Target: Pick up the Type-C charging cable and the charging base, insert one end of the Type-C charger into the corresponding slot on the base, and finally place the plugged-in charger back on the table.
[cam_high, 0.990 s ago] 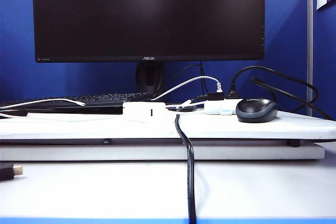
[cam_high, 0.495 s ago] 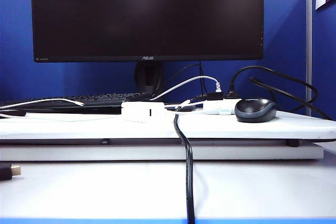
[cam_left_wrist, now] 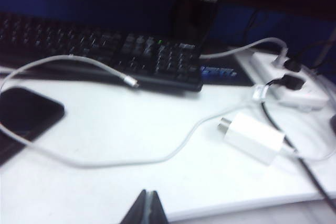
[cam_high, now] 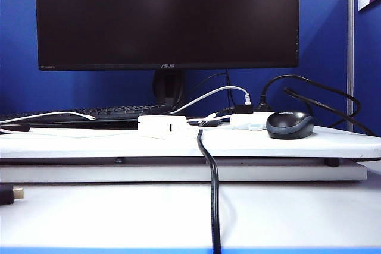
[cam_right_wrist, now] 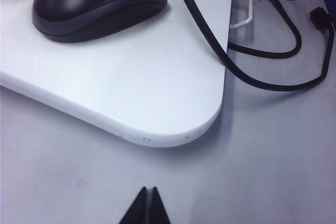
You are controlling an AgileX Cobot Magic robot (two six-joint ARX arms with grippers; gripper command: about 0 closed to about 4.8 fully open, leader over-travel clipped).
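My left gripper (cam_left_wrist: 148, 203) hangs above the counter (cam_left_wrist: 131, 129), jaws pressed together and empty; ahead, the Type-C charging cable (cam_left_wrist: 79, 64) loops toward the charging base (cam_left_wrist: 254, 136); my right gripper (cam_right_wrist: 148, 200), likewise closed on nothing, hovers near the mouse (cam_right_wrist: 94, 3).

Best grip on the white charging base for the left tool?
Take the charging base across its two long flat sides, coming down from above. It lies flat on the table, prongs toward the keyboard. The left tool is shut and must open.
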